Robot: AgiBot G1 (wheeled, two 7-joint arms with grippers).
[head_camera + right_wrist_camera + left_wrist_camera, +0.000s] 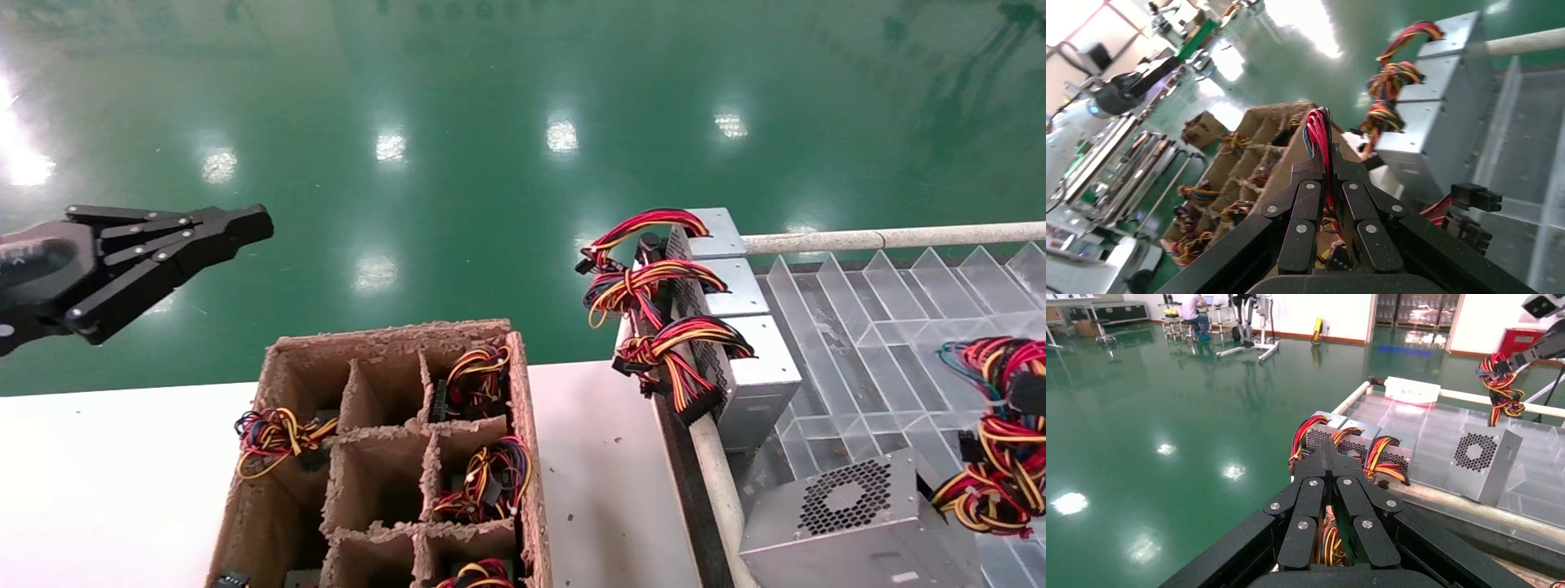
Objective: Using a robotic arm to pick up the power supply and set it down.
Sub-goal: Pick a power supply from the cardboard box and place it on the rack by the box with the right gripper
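right gripper [1324,162] pinching red wire bundle [999,441], grey perforated power supply [858,523], left gripper [245,224] closed

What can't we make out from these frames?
- Right end effector, shut on wires: in the head view it is almost all off the right edge, and the wires cover the rest.
- Power supply: in the head view the bottom edge cuts off its lower part.
- Carton cells: dividers hide what lies under the wire bundles.
- Left end effector, shut, parked over the floor: its arm is off the left edge.
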